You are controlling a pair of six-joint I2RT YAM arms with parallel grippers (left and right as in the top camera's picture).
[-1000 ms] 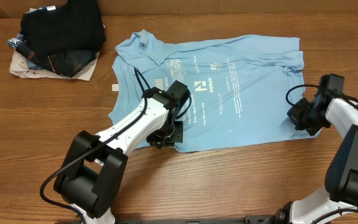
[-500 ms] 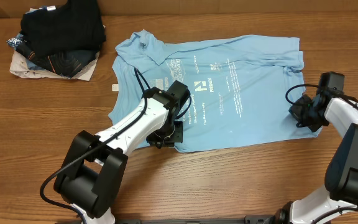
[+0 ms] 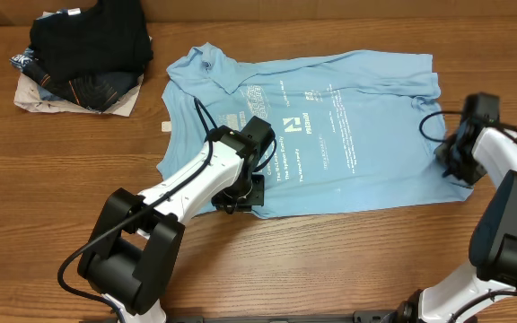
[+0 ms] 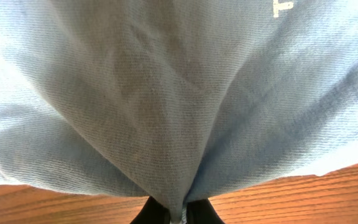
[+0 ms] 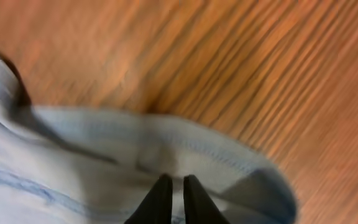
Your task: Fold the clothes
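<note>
The light blue T-shirt lies spread flat on the wooden table, white print facing up. My left gripper is at its near hem, shut on a pinch of the cloth. In the left wrist view the fabric gathers into a fold that runs down between the black fingers of my left gripper. My right gripper is over the shirt's right edge. In the right wrist view its fingertips stand a narrow slit apart over the hem. That view is blurred, so a pinch of cloth cannot be made out.
A pile of dark folded garments sits at the far left on a light cloth. A small white tag lies beside the shirt's left edge. Bare wooden table runs along the near side.
My right gripper has moved right and slightly away, and the shirt's right edge has shifted right with it. The left arm has stayed still.
</note>
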